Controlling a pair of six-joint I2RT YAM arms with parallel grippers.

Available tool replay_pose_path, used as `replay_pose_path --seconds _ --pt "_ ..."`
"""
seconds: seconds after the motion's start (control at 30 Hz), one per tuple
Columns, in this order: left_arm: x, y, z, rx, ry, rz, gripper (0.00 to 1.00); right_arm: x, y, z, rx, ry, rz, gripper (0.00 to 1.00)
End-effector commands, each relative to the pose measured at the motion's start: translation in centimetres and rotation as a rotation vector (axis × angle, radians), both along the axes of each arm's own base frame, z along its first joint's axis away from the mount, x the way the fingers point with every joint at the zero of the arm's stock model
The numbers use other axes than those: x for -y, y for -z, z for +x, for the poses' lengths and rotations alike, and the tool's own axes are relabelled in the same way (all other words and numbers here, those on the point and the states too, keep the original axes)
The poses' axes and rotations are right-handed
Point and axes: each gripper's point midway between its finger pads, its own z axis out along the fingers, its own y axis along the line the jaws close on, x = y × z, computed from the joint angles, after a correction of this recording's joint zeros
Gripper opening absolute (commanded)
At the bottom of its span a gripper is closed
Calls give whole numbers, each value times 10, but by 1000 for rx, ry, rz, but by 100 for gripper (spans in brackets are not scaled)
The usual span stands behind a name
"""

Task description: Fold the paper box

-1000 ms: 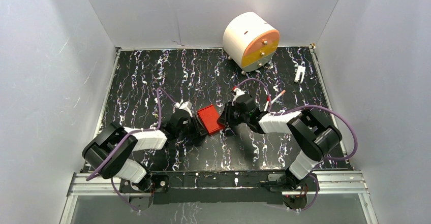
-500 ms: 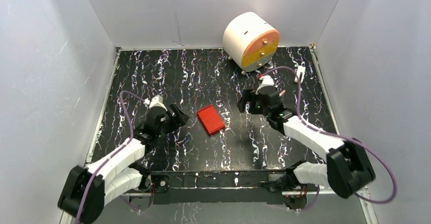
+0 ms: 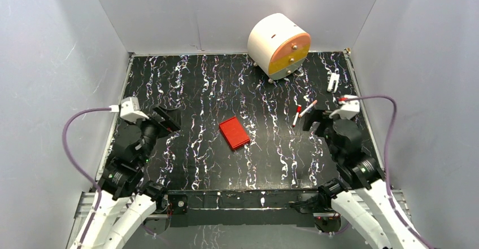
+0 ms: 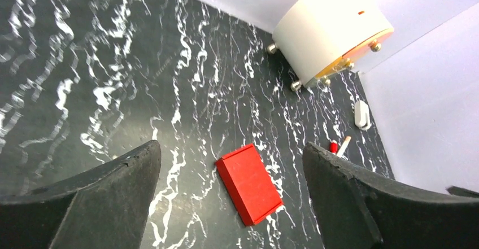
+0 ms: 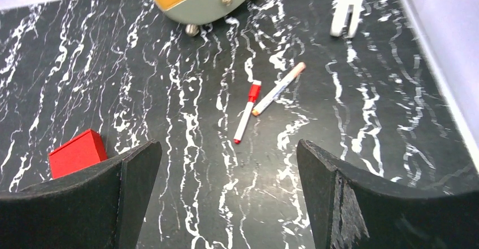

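Observation:
The paper box point(image 3: 234, 132) is a small, flat, bright red rectangle lying closed on the black marbled table, near its middle, with nothing touching it. The left wrist view shows the box point(image 4: 249, 184) on the table between and beyond the fingers. In the right wrist view only a corner of the box point(image 5: 77, 153) shows, beside the left finger. My left gripper point(image 3: 165, 119) is raised at the table's left side, well away from the box, open and empty point(image 4: 230, 147). My right gripper point(image 3: 316, 119) hangs at the right side, also open and empty point(image 5: 227, 147).
A large white-and-orange drum point(image 3: 279, 46) stands at the back right. Two red-tipped white pens point(image 3: 297, 115) point(image 3: 308, 108) lie just left of the right gripper. A small white clip point(image 3: 333, 82) lies near the right wall. Grey walls enclose three sides of the table.
Both grippers were closed in on the red box a second ago. They have let go, opened wide and pulled back to their own sides. The box stays flat on the table.

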Motion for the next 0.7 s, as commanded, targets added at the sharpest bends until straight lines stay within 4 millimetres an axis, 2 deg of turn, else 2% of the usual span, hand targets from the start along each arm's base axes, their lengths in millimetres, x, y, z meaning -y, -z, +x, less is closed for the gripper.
replay_pose_path --seconds 0.0,0.2,0.4,0.67 --pt "-33 -14 -17 33 -57 200 92 42 -29 -30 75 104 -52 98" --pt "-55 -20 -35 132 -117 242 92 56 -59 -57 197 97 -3 98" --pt "-59 -15 -40 192 -131 221 92 66 -51 -65 219 127 0 98" --pt "-57 -11 -40 193 -128 200 93 63 -44 -62 203 123 11 98"
